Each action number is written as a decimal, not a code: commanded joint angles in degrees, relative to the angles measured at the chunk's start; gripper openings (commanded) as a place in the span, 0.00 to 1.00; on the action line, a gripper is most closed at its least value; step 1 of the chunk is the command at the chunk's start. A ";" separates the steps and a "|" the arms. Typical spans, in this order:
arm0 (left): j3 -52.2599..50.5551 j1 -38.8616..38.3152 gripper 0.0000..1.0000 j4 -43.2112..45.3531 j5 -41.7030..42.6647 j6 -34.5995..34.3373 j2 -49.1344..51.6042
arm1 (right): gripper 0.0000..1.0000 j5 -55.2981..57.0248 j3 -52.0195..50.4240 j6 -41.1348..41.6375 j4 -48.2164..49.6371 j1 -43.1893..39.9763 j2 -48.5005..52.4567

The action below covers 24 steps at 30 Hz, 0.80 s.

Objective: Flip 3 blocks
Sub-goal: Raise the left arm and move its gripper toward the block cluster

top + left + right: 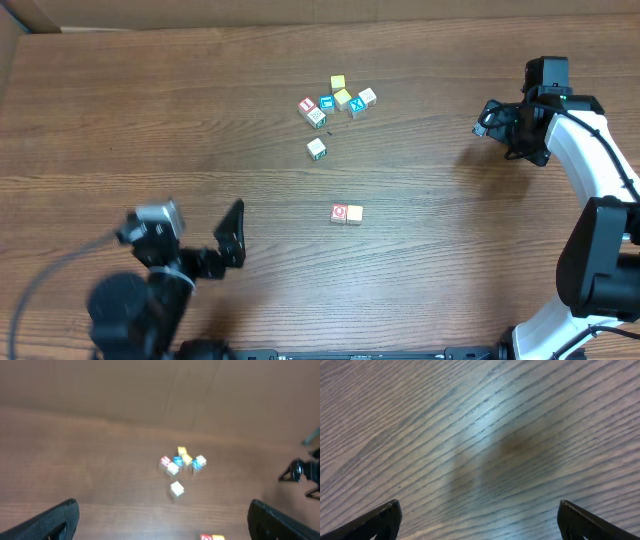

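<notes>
A lone whitish block [316,148] [176,489] lies mid-table, below the cluster. A white block with red print [339,213] [206,537] touches a plain tan block [354,214] [218,537] nearer the front. My left gripper [195,240] [162,525] is open at the front left, well short of all blocks and facing them. My right gripper [500,125] [480,522] is open at the far right over bare wood, with nothing between its fingers [377,522].
A cluster of several small cubes [335,100] [182,460] sits at the back centre, some with yellow or blue-printed faces. The wooden table [150,120] reaches a cardboard wall behind. The right arm [600,170] runs down the right side.
</notes>
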 commanded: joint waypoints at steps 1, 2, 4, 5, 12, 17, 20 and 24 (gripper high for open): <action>13.75 -0.48 1.00 -7.74 0.76 0.11 12.76 | 1.00 0.13 0.52 -0.20 0.35 -0.02 -0.07; 17.46 -0.48 1.00 -10.78 0.76 0.11 16.17 | 1.00 0.13 0.52 -0.20 0.35 -0.02 -0.07; 26.86 -0.48 1.00 -18.99 1.20 0.09 25.07 | 1.00 0.11 0.52 -0.22 0.35 -0.02 -0.07; 30.40 -0.48 1.00 -22.16 1.86 0.07 28.63 | 1.00 0.13 0.52 -0.20 0.35 -0.02 -0.07; 40.19 -0.46 1.00 -28.39 8.11 -1.53 45.68 | 1.00 0.13 0.52 -0.20 0.35 -0.02 -0.07; 40.13 -0.57 1.00 -29.62 13.42 -1.79 53.64 | 1.00 0.13 0.52 -0.20 0.35 -0.02 -0.07; 40.02 -1.57 1.00 -30.53 17.70 -1.03 58.60 | 1.00 0.13 0.52 -0.20 0.35 -0.02 -0.07; 40.02 -3.87 0.90 -32.83 18.73 -1.95 65.11 | 1.00 0.13 0.52 -0.20 0.35 -0.02 -0.07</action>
